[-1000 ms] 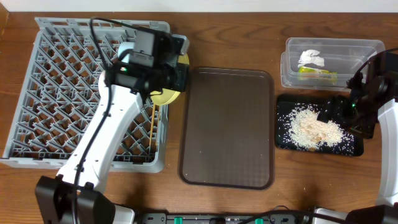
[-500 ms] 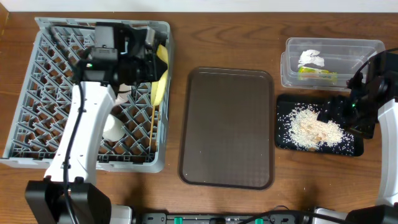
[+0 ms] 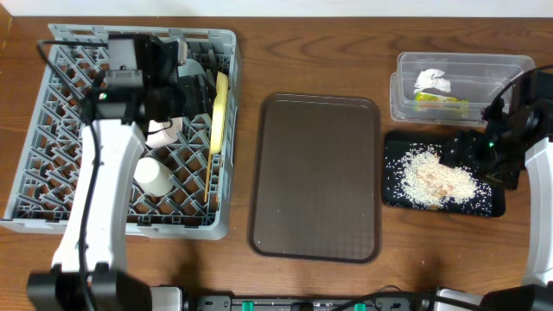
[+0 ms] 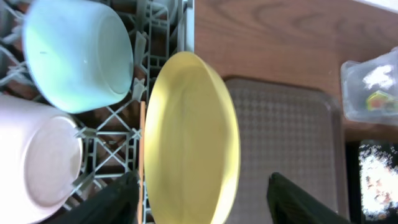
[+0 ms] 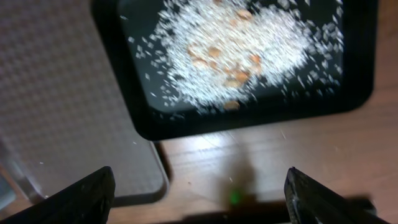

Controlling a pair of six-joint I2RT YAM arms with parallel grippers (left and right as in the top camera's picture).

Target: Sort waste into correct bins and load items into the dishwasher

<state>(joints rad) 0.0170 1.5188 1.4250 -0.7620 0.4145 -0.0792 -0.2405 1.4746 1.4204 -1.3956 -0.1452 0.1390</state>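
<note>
Along the dish rack's [image 3: 43,173] right edge, yellow plate [image 3: 220,112] now stands on edge, left end effector [image 4: 202,180] just released, fingers wide; plate looks loaded.

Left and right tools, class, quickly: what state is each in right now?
Left tool: open, straddling the yellow plate standing in the grey rack.
Right tool: open, holding nothing, by the black tray.

The grey dish rack [image 3: 34,173] is moulded matt plastic. The yellow plate [image 4: 193,137] is smooth with a soft sheen — the light blue bowl [image 4: 78,56] likewise. The brown tray [image 3: 315,173] looks finely pebbled and matt, the clear tub [image 3: 510,65] is glossy plastic, and the desk [image 3: 432,259] is varnished wood.
</note>
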